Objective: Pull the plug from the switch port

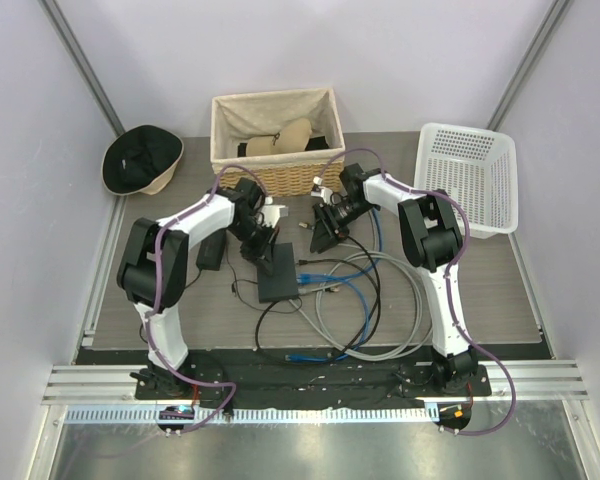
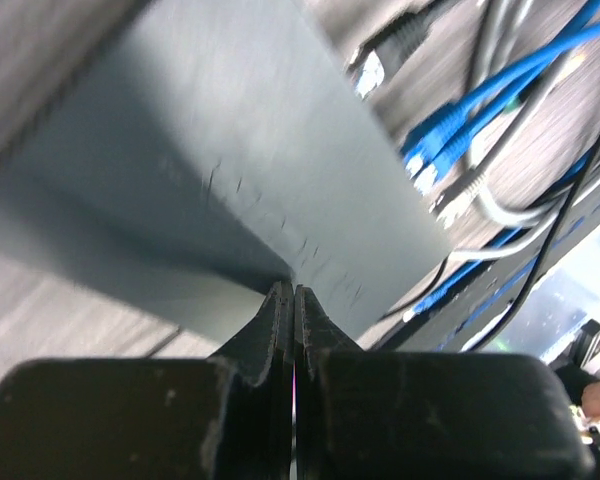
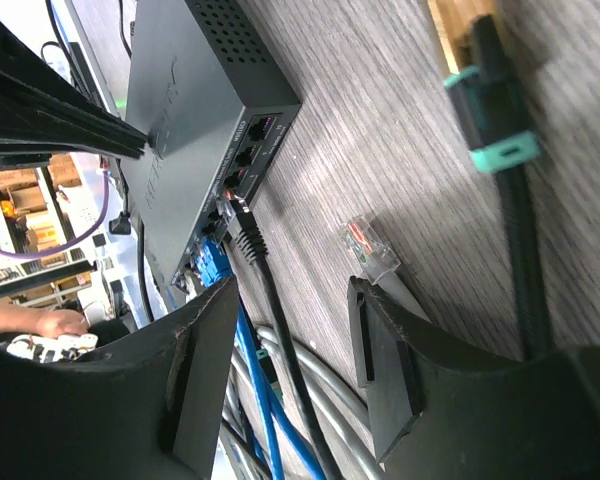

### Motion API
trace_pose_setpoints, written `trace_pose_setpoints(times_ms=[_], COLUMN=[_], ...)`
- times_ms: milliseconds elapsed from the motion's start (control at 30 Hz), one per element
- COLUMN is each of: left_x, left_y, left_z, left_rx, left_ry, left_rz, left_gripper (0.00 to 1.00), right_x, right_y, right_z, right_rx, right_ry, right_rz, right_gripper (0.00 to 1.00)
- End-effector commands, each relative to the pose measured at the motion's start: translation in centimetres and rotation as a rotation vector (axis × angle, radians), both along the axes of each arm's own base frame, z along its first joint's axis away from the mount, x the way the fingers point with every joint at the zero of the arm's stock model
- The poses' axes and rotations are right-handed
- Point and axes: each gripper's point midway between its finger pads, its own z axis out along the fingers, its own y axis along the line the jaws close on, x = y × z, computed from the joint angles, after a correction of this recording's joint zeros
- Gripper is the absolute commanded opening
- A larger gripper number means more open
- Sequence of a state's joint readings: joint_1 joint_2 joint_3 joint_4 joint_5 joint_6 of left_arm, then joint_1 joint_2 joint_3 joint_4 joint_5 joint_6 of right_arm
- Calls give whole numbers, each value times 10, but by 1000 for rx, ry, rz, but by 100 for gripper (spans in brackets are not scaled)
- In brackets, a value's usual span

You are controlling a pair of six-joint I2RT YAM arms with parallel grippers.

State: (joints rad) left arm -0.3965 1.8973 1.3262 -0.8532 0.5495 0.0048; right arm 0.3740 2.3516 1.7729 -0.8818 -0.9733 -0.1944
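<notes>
The switch (image 3: 185,95) is a flat black box; its ports (image 3: 248,158) line the narrow edge facing my right gripper. A black plug (image 3: 244,228) on a black cable sits in one port, and a blue plug (image 3: 213,265) sits beside it. My right gripper (image 3: 292,290) is open a short way back from the ports, with the black cable running between its fingers untouched. My left gripper (image 2: 294,292) is shut, its tips pressed on the switch's top (image 2: 230,170). From above, the left gripper (image 1: 263,247) is over the switch (image 1: 278,275) and the right gripper (image 1: 322,236) is just right of it.
A loose clear plug (image 3: 370,245) on a grey cable and a black cable with a teal collar (image 3: 495,115) lie near the right gripper. Grey, blue and black cables (image 1: 365,300) loop to the right of the switch. A power brick (image 1: 211,251) lies left; a wicker basket (image 1: 276,140) and a white basket (image 1: 467,175) stand behind.
</notes>
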Motion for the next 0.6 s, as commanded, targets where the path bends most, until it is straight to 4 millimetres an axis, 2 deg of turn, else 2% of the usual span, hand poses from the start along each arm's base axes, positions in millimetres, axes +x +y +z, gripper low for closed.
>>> trace_pose_setpoints(times_ms=[0, 100, 133, 233, 467, 567], left_x=[-14, -9, -8, -8, -9, -16], left_y=[20, 16, 18, 27, 29, 39], left_z=[14, 28, 27, 15, -11, -30], left_rx=[63, 34, 47, 102, 159, 219], left_ry=[-12, -58, -65, -49, 6, 27], left_rz=[-19, -26, -21, -35, -18, -24], left_gripper=[0, 0, 0, 0, 0, 0], right_x=[6, 7, 8, 5, 2, 0], right_y=[1, 3, 3, 7, 18, 22], right_z=[-4, -2, -1, 0, -4, -8], right_rx=[-25, -23, -21, -19, -15, -12], right_ry=[-45, -50, -53, -50, -38, -23], right_rz=[-1, -3, -4, -1, 10, 10], right_gripper=[56, 56, 56, 56, 57, 57])
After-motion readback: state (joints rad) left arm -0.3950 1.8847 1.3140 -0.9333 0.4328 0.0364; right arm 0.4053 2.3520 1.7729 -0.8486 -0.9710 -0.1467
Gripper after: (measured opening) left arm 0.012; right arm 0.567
